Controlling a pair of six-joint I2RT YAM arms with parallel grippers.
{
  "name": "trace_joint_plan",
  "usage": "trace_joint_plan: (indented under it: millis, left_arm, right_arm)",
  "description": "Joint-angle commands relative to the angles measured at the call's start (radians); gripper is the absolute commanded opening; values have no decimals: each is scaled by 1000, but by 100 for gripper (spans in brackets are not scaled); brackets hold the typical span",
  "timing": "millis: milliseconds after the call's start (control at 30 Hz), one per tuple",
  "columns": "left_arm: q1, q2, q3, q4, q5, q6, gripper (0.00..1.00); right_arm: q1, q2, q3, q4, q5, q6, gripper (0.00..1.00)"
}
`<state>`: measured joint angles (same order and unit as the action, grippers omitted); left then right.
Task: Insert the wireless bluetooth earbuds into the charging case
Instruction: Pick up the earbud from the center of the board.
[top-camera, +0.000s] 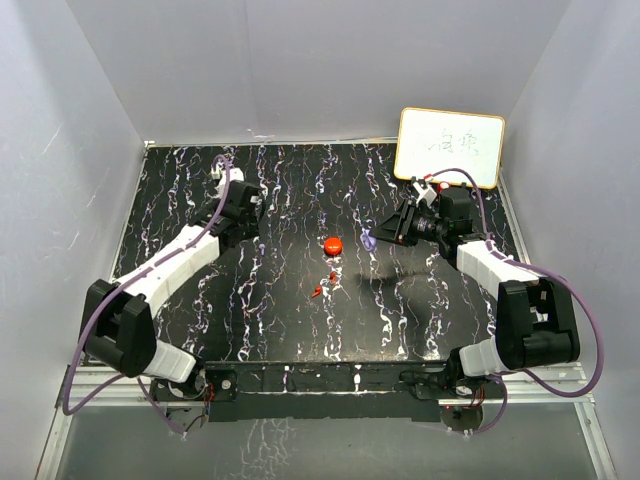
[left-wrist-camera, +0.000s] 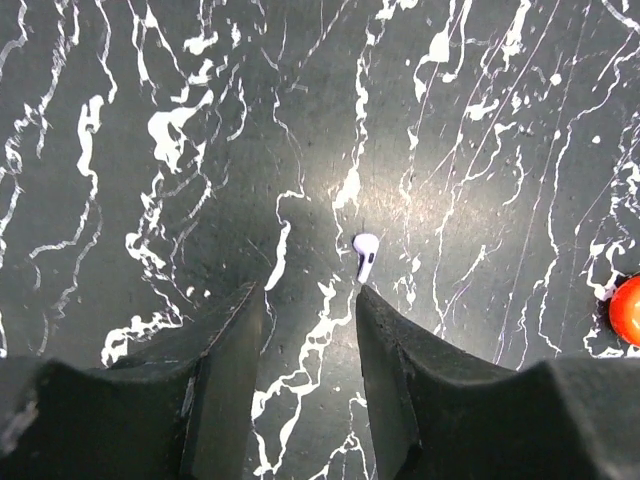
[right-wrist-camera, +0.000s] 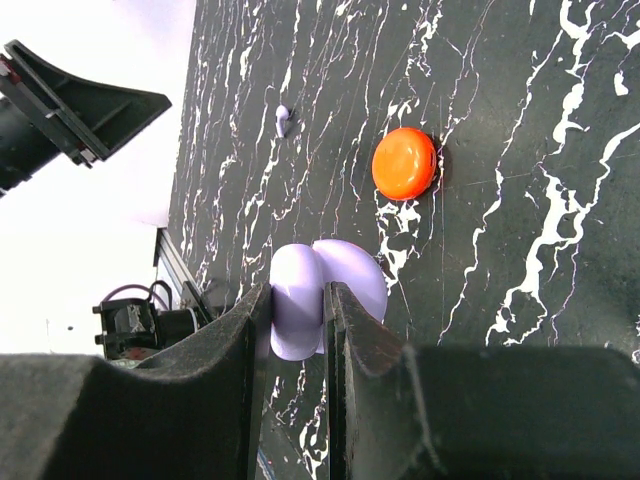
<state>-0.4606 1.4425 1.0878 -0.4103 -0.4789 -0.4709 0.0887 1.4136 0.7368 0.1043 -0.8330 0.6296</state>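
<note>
Edges: the black table (top-camera: 290, 330) is boxed in by white walls on the left, back and right. A whiteboard (top-camera: 450, 147) leans at the back right corner.
Room: both arms reach inward from the sides, with open tabletop between them around the red case (top-camera: 333, 243).
Lavender earbud (left-wrist-camera: 365, 255): tiny and glossy, with a bulb head and short stem. It lies on the table just ahead of one fingertip of the left gripper (left-wrist-camera: 310, 292).
Red earbuds (top-camera: 318, 291): two small bits close together, nearer the front than the red case.
Left gripper: jaws partly apart, holding nothing.
Right gripper (right-wrist-camera: 298, 290): clamped on the purple case (right-wrist-camera: 350, 270).
Surfaces: the table is matte black with white veins. The red case is a smooth round disc, and the purple case shows two rounded lobes.
</note>
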Motion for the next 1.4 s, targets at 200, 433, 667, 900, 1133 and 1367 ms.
trace_joint_plan:
  millis: [200, 433, 667, 900, 1133, 1367]
  left_arm:
    - [-105, -27, -143, 180, -114, -161, 42]
    - [-172, -21, -201, 264, -197, -192, 42]
    - [-192, 23, -230, 280, -297, -237, 36]
    - [-200, 99, -215, 288, -340, -252, 33]
    - [-201, 157, -220, 323, -337, -248, 33]
    - [-201, 183, -225, 369, -290, -209, 33]
  right_arm:
    - [12, 55, 57, 104, -36, 40, 0]
    - [23, 117, 69, 176, -99, 106, 0]
    - [46, 145, 71, 228, -102, 143, 0]
    - [54, 146, 81, 220, -98, 140, 0]
    - [54, 140, 74, 216, -97, 135, 0]
    - [53, 143, 70, 217, -97, 134, 0]
